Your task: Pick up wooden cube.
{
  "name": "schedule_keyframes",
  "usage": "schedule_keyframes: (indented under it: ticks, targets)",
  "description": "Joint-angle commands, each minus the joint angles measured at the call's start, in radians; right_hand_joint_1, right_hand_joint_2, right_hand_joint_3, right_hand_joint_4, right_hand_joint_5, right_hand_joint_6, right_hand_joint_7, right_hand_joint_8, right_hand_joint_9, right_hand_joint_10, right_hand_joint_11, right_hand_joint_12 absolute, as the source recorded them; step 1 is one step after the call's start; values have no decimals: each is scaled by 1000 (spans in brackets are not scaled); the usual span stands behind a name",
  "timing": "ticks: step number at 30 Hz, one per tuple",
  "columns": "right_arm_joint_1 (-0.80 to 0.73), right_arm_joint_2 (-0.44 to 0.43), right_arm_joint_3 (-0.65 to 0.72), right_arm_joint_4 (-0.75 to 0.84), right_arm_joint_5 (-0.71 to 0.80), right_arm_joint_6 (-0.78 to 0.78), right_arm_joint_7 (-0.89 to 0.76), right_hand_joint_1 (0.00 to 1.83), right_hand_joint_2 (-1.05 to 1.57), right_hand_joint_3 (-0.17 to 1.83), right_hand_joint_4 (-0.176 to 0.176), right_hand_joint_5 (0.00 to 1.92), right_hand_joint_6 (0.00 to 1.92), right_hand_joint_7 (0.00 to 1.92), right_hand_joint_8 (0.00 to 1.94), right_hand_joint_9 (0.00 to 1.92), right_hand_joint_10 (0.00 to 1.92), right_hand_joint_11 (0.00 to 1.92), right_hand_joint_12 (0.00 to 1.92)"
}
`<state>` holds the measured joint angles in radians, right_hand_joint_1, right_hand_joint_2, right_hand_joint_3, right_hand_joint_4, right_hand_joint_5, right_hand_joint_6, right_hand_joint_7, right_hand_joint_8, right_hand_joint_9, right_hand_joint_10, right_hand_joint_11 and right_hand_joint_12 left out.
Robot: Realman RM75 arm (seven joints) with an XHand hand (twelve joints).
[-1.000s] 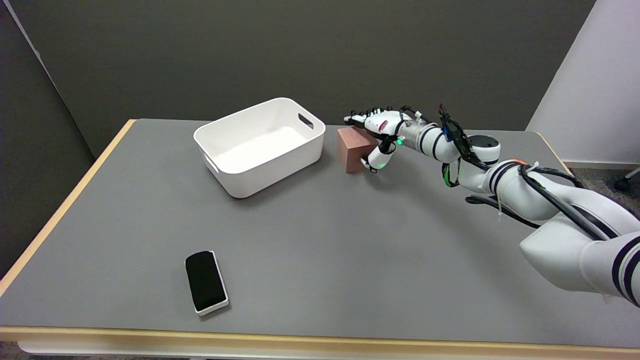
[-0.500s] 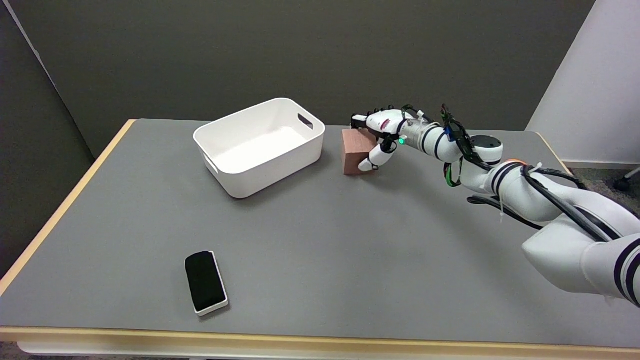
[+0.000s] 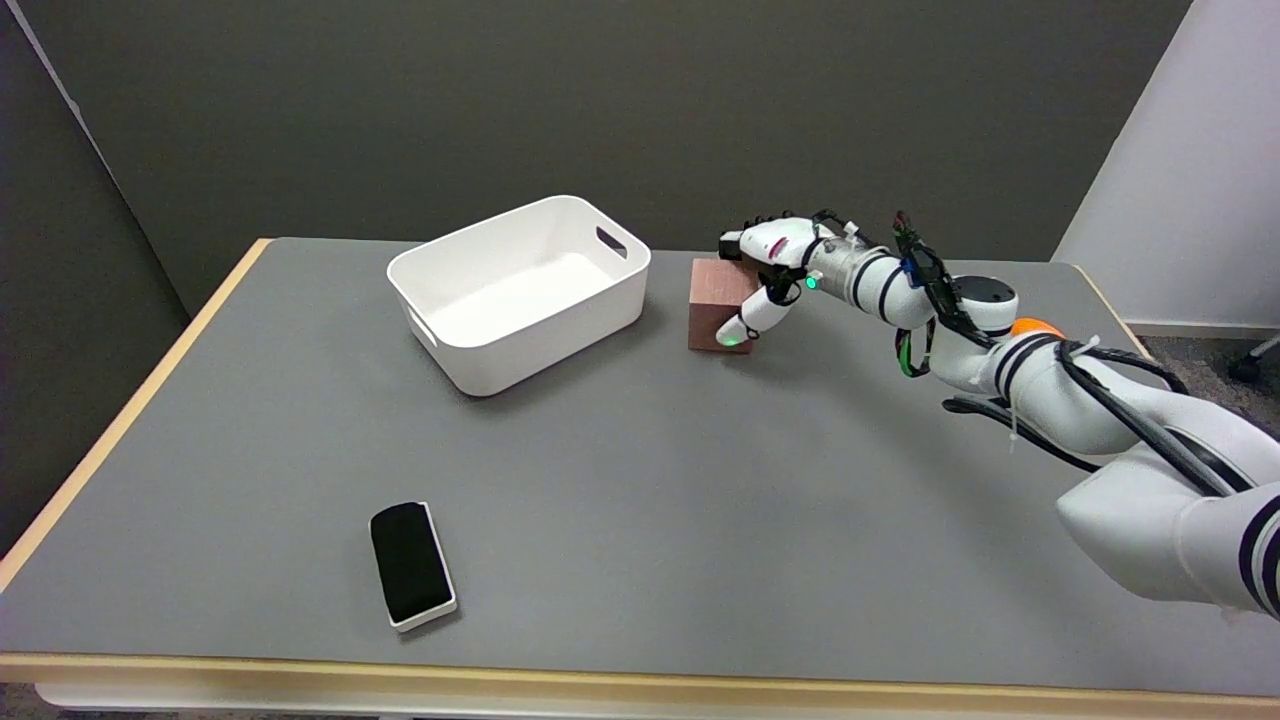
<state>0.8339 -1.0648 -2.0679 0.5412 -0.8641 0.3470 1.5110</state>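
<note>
- White bin point(image 3: 520, 290) w/ handle cutouts sitting on grey table point(image 3: 640, 520), far-centre.
- Black eraser in white tray point(image 3: 412, 563) lying near front edge, left side.

Reddish-brown wooden cube point(image 3: 715, 315) sits on the table, apparently flat, far side hidden

Cube's point(image 3: 714, 310) far side behind hand point(image 3: 770, 268)

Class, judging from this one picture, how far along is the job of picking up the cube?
Done: the right hand has reached the cube. In hand: its fingers reach over the cube's top, thumb on the front face. Left: the cube sits on the table, so the lift is not yet done.
</note>
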Motion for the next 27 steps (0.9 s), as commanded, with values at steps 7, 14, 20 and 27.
schedule_keyframes:
  ticks: [7, 14, 20, 27]
  targets:
    - [-250, 90, 365, 476, 9, -151, -84, 1199, 1081, 356, -163, 615, 1438, 879, 1451, 908, 1482, 602, 1804]
    - [-269, 92, 408, 561, 27, -166, -84, 1206, 1051, 402, -167, 628, 1421, 890, 1445, 895, 1472, 651, 1803]
    - [-241, 81, 380, 590, 106, -180, -84, 1204, 1065, 381, -166, 624, 1419, 881, 1458, 891, 1485, 619, 1828]
    - [-102, -1, 215, 515, 107, -208, -84, 1195, 1090, 353, -164, 612, 1431, 859, 1495, 892, 1529, 563, 1866]
